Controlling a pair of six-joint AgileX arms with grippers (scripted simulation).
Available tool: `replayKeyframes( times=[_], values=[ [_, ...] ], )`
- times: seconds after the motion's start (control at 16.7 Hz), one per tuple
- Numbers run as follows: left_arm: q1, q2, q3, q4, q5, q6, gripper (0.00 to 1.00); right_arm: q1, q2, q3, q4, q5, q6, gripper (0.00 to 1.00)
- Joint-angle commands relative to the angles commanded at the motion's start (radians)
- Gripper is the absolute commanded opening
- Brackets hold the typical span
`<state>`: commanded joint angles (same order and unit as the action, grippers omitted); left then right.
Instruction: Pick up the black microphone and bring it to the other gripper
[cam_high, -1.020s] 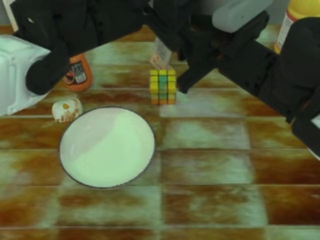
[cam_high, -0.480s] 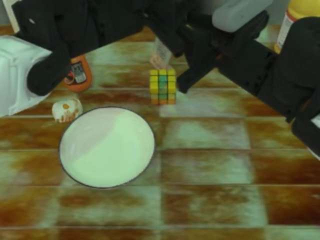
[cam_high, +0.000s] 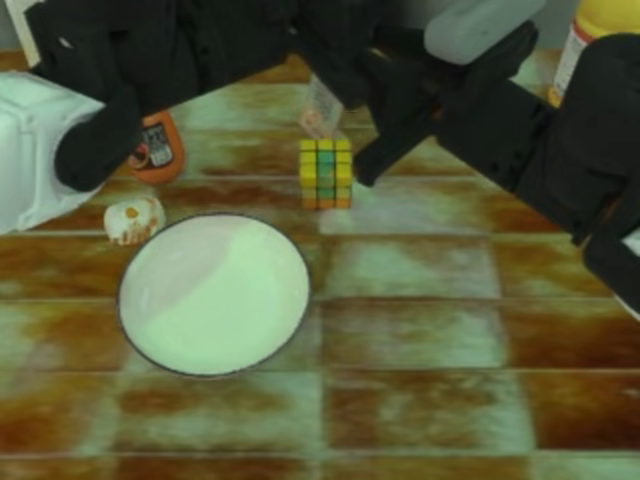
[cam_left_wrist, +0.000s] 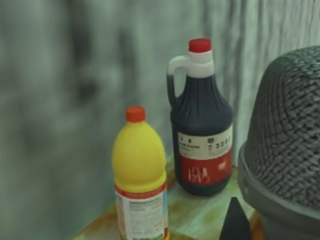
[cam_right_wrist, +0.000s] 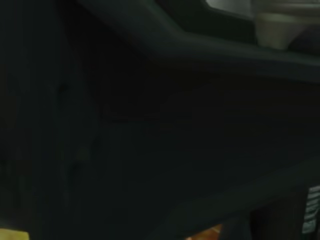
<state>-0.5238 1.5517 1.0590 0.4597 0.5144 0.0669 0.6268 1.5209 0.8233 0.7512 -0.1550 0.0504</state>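
The black microphone's grey mesh head (cam_left_wrist: 285, 140) fills the side of the left wrist view, right beside one black fingertip (cam_left_wrist: 235, 222) of my left gripper (cam_high: 335, 75), which is shut on the microphone; the handle is out of frame. From above, both black arms meet at the table's far middle and hide the microphone. My right gripper (cam_high: 385, 130) reaches in from the right, close against the left one, just above the colour cube. The right wrist view is dark.
A colour cube (cam_high: 326, 172) sits below the grippers and a white bowl (cam_high: 214, 294) lies left of centre. An orange gadget (cam_high: 155, 148) and a small brown-white lump (cam_high: 133, 218) stand at the left. A yellow bottle (cam_left_wrist: 140, 170) and dark sauce jug (cam_left_wrist: 201, 130) stand far right.
My left arm has edged slightly to the right; for the last half second both arms have held still.
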Motion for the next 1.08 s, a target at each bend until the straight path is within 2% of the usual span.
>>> replayKeyframes(
  times=[0.54, 1.08],
  values=[
    [0.0, 0.0, 0.0, 0.0, 0.0, 0.0, 0.0, 0.0, 0.0, 0.0, 0.0, 0.0, 0.0, 0.98],
    [0.0, -0.006, 0.008, -0.002, -0.008, 0.005, 0.0, -0.005, 0.008, -0.008, 0.0, 0.006, -0.005, 1.0]
  ],
)
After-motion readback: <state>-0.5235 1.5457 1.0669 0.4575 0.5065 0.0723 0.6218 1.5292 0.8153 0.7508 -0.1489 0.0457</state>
